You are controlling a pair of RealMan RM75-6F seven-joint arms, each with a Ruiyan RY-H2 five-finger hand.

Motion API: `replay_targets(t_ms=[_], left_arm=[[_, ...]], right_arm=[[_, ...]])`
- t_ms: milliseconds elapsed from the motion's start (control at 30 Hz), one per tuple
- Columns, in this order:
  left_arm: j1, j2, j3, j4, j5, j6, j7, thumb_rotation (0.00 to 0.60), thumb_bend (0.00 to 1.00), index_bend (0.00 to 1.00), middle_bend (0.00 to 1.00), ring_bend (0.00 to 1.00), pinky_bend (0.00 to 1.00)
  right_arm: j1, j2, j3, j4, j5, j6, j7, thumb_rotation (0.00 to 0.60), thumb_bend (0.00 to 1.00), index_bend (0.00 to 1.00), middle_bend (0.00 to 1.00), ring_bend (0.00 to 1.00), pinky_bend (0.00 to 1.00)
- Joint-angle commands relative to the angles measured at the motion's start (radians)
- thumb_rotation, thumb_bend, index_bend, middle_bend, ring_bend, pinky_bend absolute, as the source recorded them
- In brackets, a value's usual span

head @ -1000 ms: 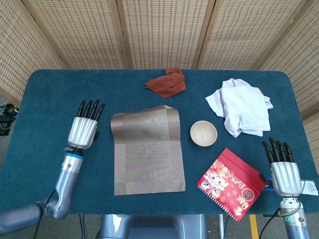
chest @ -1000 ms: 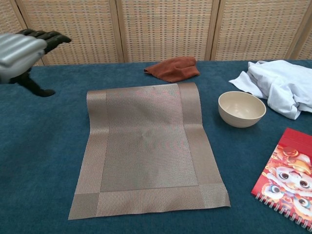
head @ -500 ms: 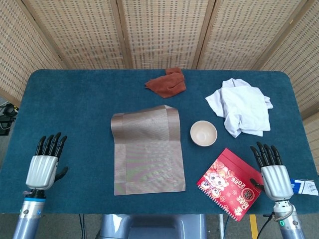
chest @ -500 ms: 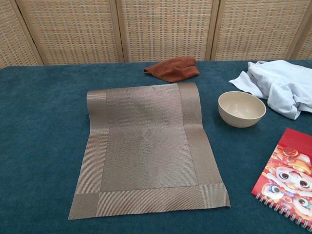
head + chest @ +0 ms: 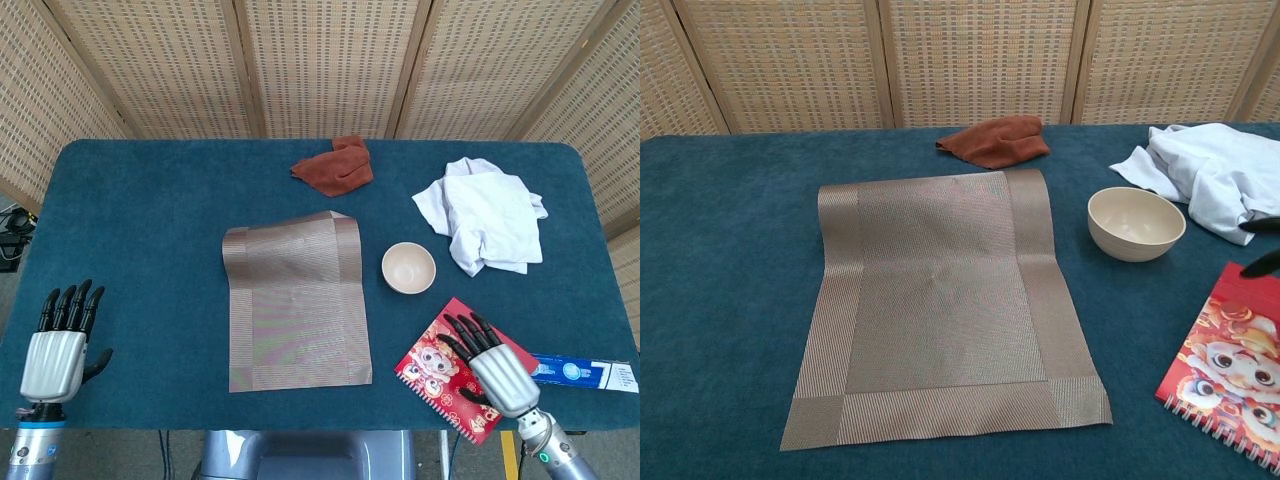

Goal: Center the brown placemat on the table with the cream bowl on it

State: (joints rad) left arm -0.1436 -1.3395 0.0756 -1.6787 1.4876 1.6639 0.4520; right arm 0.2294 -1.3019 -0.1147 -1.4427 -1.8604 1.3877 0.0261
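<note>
Right hand (image 5: 495,372) hovers over the red notebook (image 5: 440,368), fingers spread, holding nothing. The cream bowl (image 5: 408,268) sits ahead and to its left, on bare table, just beside the brown placemat (image 5: 293,305). Left hand (image 5: 57,352) is spread and empty at the table edge, well apart from the mat. Bowl looks rigid, light, likely smooth; take it at the rim. Mat looks thin and flexible; its far edge curls.

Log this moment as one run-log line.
placemat: far edge curled, bare | cream bowl: on table, right of mat | left hand: open, table edge | right hand: open, over red notebook
</note>
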Motion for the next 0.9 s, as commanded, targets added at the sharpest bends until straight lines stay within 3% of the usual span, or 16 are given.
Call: replay_targets(t_ms=[33, 267, 500, 900], left_arm=[[0.006, 0.0, -0.01, 0.006, 0.008, 0.003, -0.007, 0.6, 0.2, 0.0, 0.0, 0.0, 0.0], [0.019, 0.004, -0.026, 0.015, 0.014, -0.009, -0.024, 0.6, 0.2, 0.0, 0.0, 0.0, 0.0], [0.028, 0.009, -0.046, 0.015, 0.017, -0.021, -0.041, 0.6, 0.2, 0.0, 0.0, 0.0, 0.0], [0.038, 0.003, -0.062, 0.019, 0.023, -0.049, -0.034, 0.6, 0.2, 0.0, 0.0, 0.0, 0.0]], right_arm=[[0.023, -0.03, -0.029, -0.011, -0.032, -0.03, 0.019, 0.6, 0.15, 0.25, 0.0, 0.0, 0.0], [0.038, -0.139, -0.05, 0.005, -0.066, -0.064, -0.006, 0.6, 0.18, 0.3, 0.0, 0.0, 0.0], [0.046, -0.265, -0.026, 0.053, -0.058, -0.066, -0.037, 0.6, 0.21, 0.33, 0.02, 0.0, 0.0], [0.069, -0.365, 0.003, 0.142, -0.013, -0.073, -0.021, 0.6, 0.28, 0.38, 0.05, 0.0, 0.0]])
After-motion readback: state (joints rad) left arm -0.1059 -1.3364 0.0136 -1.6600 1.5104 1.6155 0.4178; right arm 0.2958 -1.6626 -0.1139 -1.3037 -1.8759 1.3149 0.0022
